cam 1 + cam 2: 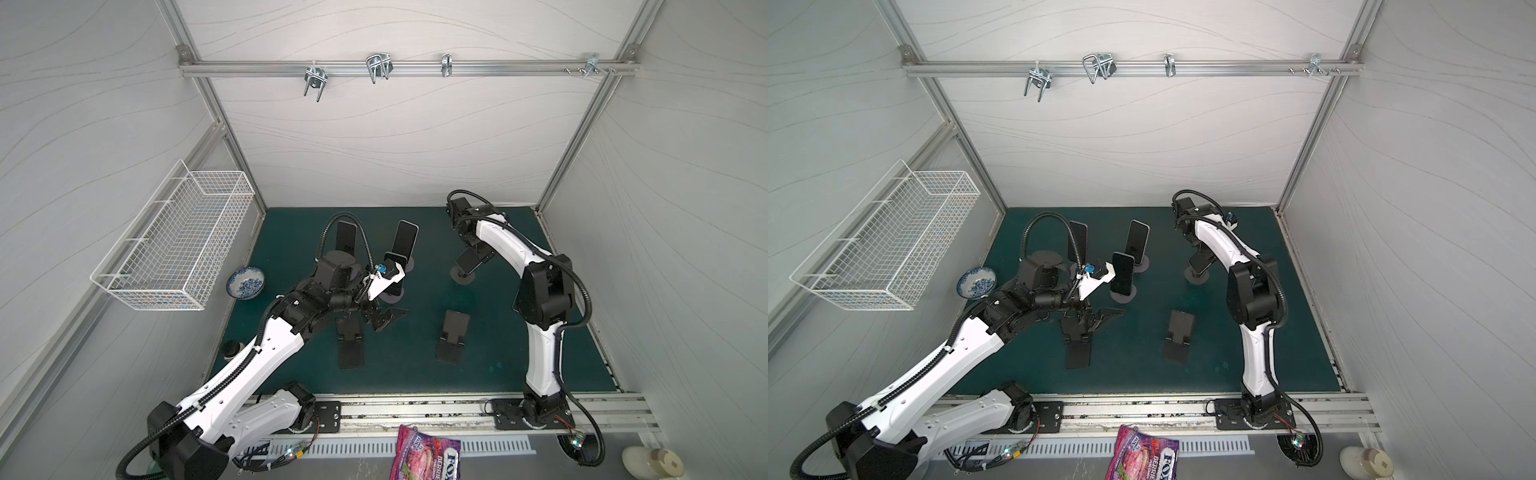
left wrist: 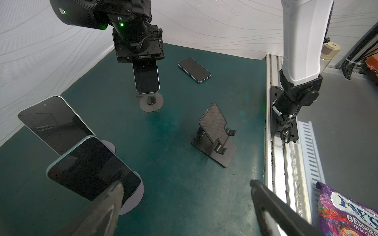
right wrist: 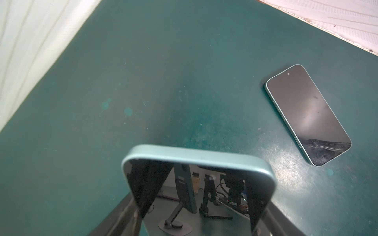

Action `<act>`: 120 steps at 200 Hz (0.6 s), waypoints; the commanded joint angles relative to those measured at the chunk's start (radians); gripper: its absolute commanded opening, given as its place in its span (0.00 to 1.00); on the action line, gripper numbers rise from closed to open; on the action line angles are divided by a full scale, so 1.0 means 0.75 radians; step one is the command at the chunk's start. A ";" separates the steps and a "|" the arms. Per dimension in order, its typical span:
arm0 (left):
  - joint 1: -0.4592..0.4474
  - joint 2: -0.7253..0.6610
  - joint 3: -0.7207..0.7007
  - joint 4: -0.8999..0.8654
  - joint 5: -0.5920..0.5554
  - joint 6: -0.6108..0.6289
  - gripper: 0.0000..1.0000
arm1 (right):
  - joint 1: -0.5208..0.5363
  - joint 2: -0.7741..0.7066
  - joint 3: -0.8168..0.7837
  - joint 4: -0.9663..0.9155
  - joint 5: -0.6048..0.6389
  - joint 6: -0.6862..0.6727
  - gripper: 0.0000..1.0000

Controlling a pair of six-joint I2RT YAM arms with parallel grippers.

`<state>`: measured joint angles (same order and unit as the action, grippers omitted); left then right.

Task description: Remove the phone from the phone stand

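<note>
A dark-screened phone [image 2: 146, 77] with a pale blue rim stands upright in my right gripper [image 1: 473, 259], which is shut on its sides. Its lower end hangs just over a black round-based phone stand [image 2: 151, 102]; I cannot tell whether they still touch. In the right wrist view the phone's top edge [image 3: 196, 157] fills the space between the fingers [image 3: 122, 216]. My left gripper [image 2: 185, 183] is open with nothing in it, low over the mat beside another phone [image 2: 92, 169] on its round stand. In both top views that left gripper [image 1: 388, 318] [image 1: 1100, 318] sits left of centre.
Two more phones stand on stands at the rear left [image 1: 346, 239] [image 1: 405, 241] [image 1: 395, 270]. One phone [image 3: 306, 114] lies flat on the green mat. Two empty folding stands [image 1: 453, 340] [image 1: 349, 345] sit in front. A bowl [image 1: 246, 282], a wire basket [image 1: 174, 241] and a snack bag [image 1: 424, 457] border the mat.
</note>
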<state>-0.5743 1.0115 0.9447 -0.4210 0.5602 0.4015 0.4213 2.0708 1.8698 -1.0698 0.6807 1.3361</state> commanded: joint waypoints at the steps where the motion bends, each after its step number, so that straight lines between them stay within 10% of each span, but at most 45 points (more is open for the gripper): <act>1: -0.010 0.000 0.022 -0.009 -0.004 0.042 0.98 | -0.009 -0.089 -0.019 0.002 0.048 0.008 0.73; 120: -0.015 0.013 0.019 0.013 -0.016 0.022 0.98 | -0.019 -0.226 -0.101 0.097 0.026 -0.062 0.72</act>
<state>-0.5781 1.0138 0.9447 -0.4210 0.5518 0.4080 0.4175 1.9728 1.8065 -1.0172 0.6796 1.3052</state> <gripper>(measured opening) 0.981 0.740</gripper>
